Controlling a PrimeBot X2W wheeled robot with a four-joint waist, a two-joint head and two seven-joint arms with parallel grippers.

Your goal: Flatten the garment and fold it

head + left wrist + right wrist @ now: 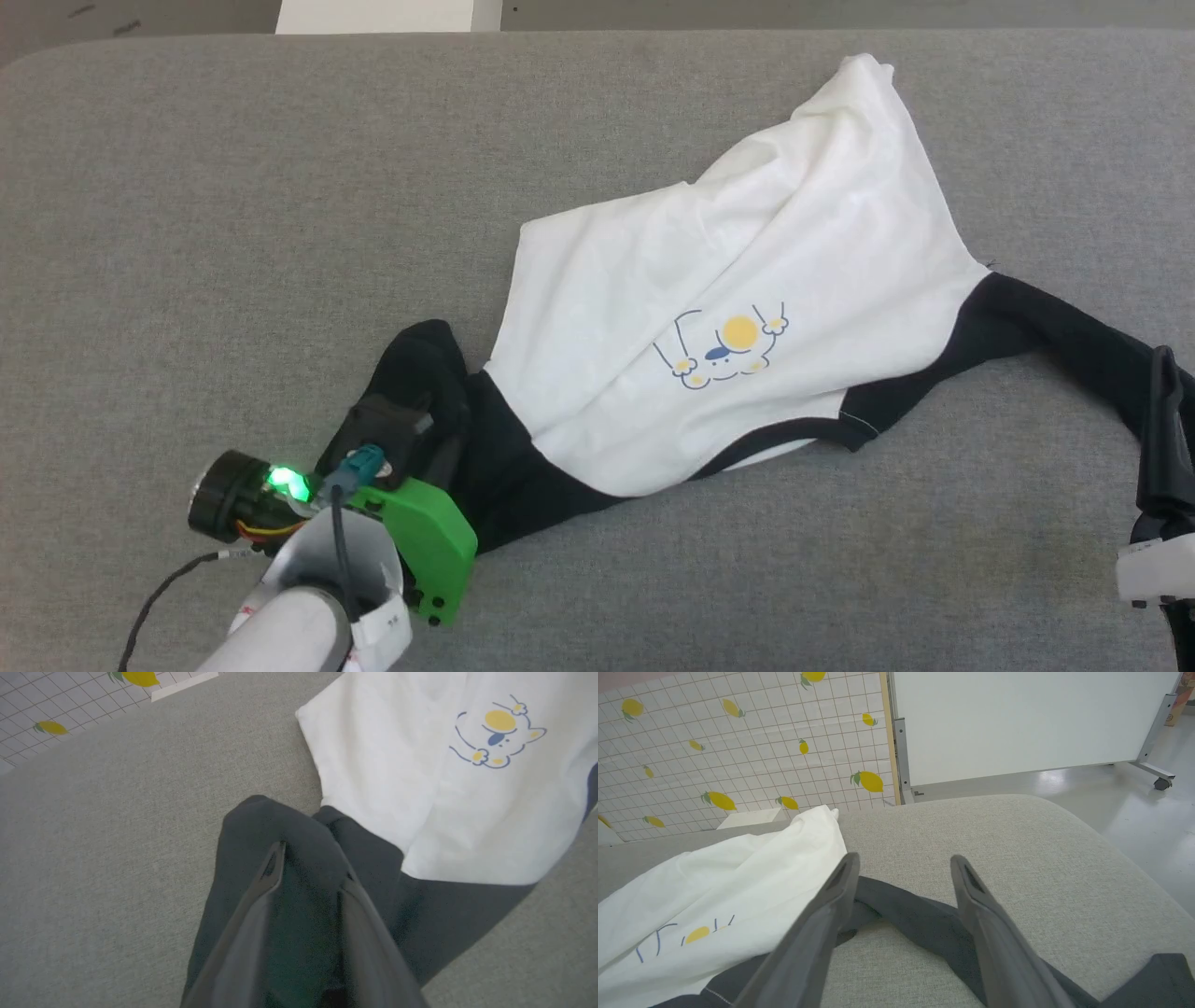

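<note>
Your T-shirt [747, 280] lies crumpled and slantwise on the grey table [233, 233], chest print [728, 350] up, with deep folds across the white body.

Your left claw [312, 870] is down on one black sleeve [261, 821], its fingers partly apart with a ridge of cloth between them. I cannot tell whether it is pinching that ridge. Your right claw [905, 863] is spread wide astride the other sleeve [906, 914] and grips nothing.

The risks, as I judge them:
- If the left claw closes on a thick bunch, it may take both layers, and the sleeve will not open out.
- If you pull on the left alone, the whole shirt may slide instead of stretching flat.

Several things are hard to read:
- The left fingertips are dark against dark cloth.
- The head view cuts off the right claw at its edge.
- The far hem is folded over itself, so its corners are unclear.
</note>
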